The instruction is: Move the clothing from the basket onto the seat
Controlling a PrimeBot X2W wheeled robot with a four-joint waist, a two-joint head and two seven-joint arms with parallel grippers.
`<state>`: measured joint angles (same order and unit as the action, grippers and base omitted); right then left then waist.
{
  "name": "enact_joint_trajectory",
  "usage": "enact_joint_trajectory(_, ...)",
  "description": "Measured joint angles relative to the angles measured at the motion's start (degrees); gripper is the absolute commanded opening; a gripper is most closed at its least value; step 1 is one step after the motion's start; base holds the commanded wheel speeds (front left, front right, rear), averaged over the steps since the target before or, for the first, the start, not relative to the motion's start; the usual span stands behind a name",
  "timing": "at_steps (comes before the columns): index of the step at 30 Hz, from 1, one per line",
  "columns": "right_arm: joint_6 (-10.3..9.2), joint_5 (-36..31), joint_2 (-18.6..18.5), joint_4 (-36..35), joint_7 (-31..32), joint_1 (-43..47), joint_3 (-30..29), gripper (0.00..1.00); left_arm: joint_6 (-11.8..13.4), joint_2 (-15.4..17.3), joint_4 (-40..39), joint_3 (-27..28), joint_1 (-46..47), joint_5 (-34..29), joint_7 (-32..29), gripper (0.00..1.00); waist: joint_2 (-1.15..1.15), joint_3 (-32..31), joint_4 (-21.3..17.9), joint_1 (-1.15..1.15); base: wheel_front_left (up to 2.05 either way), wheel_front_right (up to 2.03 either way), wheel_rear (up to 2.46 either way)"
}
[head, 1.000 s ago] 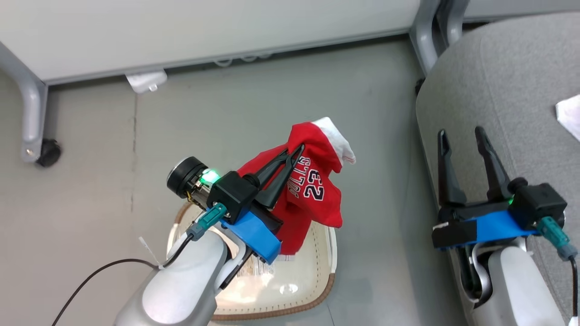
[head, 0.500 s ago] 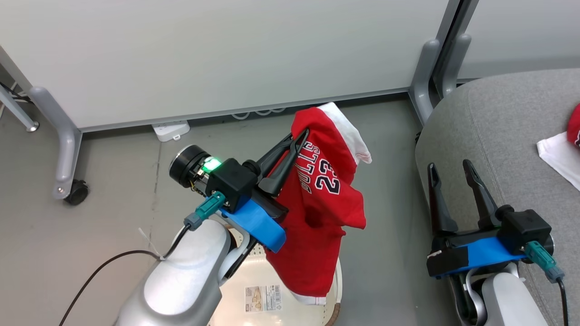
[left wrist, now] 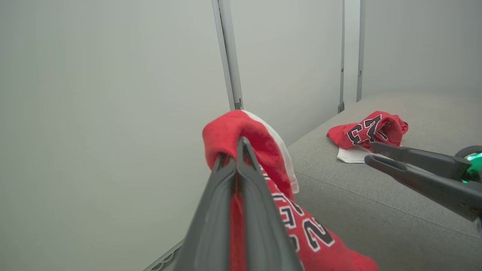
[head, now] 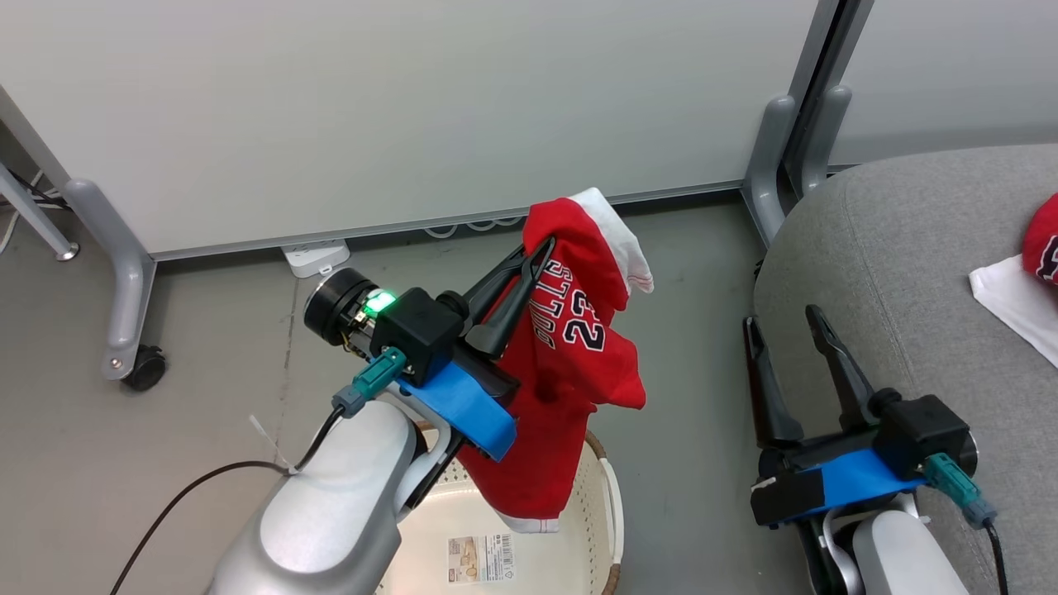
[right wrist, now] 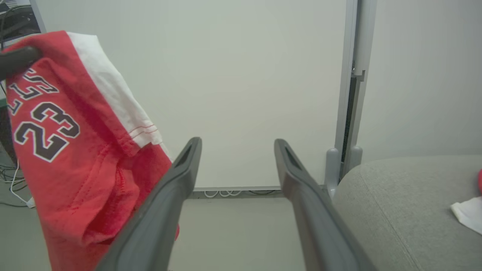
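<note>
the left gripper (head: 537, 248) was clamped fully shut on a bunched fold of a red jersey (head: 570, 372) printed "bulls 23" in black, white-edged lettering. a flap of white trim stuck out just past its fingertips. the rest of the jersey hung down below the gripper and alongside its blue mount. the white-edged hem dangled over the cream perforated basket (head: 610, 504), which sat on the grey floor (head: 694, 273) under the left arm. whether the hem touched the basket could not be told.

the right gripper (head: 782, 318) was off to the right of the left one, apart from the jersey. its two dark fingers were spread wide with nothing between them. it hovered by the rounded near corner of the grey fabric seat (head: 909, 248), which stretched away ahead and to the right of it. a second red garment (head: 1041, 248) with large black numerals lay crumpled on the seat, well beyond the right gripper's fingertips, resting on a piece of white cloth (head: 1017, 302). a pale partition wall (head: 413, 107) stood ahead of both grippers.
</note>
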<state>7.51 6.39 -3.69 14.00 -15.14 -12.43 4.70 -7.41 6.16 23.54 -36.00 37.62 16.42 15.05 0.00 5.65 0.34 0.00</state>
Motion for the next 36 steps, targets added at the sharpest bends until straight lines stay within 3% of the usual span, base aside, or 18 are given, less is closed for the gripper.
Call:
enact_joint_trajectory(18,0.0,0.9,0.1,-3.9,0.0,-2.0,15.2,1.0,0.0,-0.7,1.2,0.3,0.6,-0.9,0.0,0.0,0.0,2.2,-0.5,0.0,0.0,0.0,0.0)
enact_joint_trajectory(36,0.0,1.2,0.7,11.0,0.0,-17.0,22.9,1.0,0.0,-2.1,0.3,-2.7,3.6,-0.8,0.0,0.0,0.0,6.4,2.0,0.0,0.0,0.0,0.0)
